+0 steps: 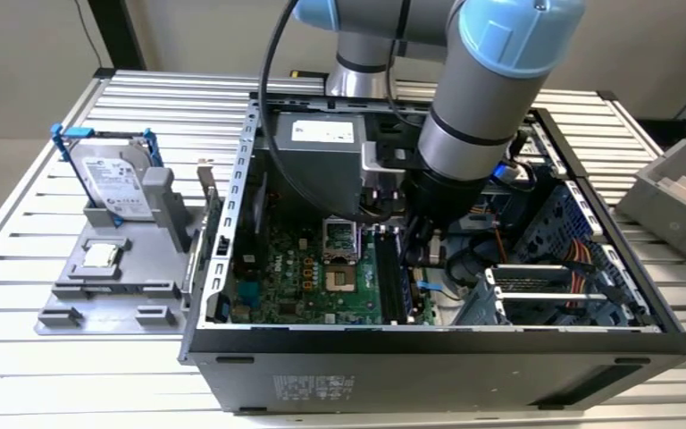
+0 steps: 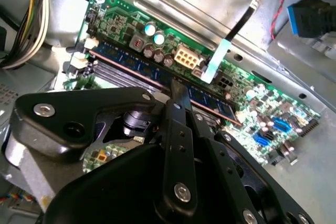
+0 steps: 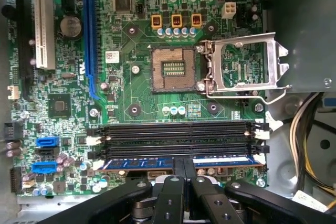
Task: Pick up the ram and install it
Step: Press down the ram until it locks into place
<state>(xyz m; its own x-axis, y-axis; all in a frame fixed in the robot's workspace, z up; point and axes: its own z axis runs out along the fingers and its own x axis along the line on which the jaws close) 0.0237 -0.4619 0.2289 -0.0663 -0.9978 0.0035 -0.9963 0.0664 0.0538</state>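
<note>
Arm is reaching down into the open PC case, and it's tight in there: the power supply sits at the far wall and the drive cage is on the exterior view's right, with cables around it. The gripper has its fingers closed together on the ram, which sits in the outermost of the black memory slots, nearest the motherboard edge. The other slots are bare, and the CPU socket is open with its latch frame flipped back. The case stands on a slatted metal table. Beside it on the exterior view's left, a grey tray holds a hard drive upright and a small square chip.
</note>
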